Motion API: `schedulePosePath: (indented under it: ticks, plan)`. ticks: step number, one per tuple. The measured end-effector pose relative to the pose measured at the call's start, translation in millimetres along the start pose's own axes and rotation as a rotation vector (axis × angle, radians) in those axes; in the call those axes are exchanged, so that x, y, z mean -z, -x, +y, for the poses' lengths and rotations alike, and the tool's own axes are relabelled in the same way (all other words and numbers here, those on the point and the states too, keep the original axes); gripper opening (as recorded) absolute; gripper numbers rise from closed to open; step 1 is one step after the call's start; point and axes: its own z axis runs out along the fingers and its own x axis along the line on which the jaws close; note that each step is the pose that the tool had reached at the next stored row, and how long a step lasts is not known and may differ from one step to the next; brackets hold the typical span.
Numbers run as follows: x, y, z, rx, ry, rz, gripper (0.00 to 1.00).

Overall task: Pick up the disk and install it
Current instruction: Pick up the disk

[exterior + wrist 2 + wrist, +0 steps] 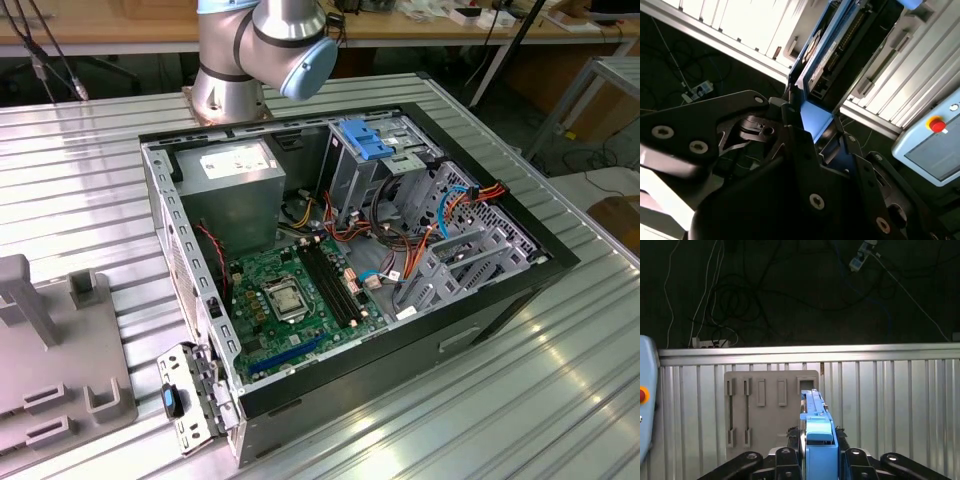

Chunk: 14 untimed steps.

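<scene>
Currently gripper (818,462) is clamped shut on the disk (815,412), jaws pinching its blue carrier rail from both sides. In the first wrist view the disk sticks out edge-on past the fingers, over a grey slotted fixture plate (770,405) on the ribbed aluminium table (890,400). In the exterior view the open PC case (330,382) sits centre, with the arm base (235,85) at 11 o'clock.

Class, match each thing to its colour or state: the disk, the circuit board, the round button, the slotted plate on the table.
Things:
1 disk
2 circuit board
3 round button
4 slotted plate

Descriptions:
A red
B grey
C clamped in the gripper
D green

Pairs: 1-C, 2-D, 3-A, 4-B
</scene>
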Motion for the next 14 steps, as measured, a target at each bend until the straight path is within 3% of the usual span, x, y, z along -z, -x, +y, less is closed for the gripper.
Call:
schedulePosePath:
  ticks: [4, 7, 10, 14]
  plan:
    - [21.0, 0.0, 0.0, 0.0, 0.0004, 0.0002, 0.37]
    - [32.4, 0.0, 0.1, 0.0, 0.0003, 0.0002, 0.37]
    - [50.9, 0.0, 0.2, 0.0, 0.0002, 0.0001, 0.37]
    - [68.2, 0.0, 0.4, 0.0, 0.0002, 0.0002, 0.37]
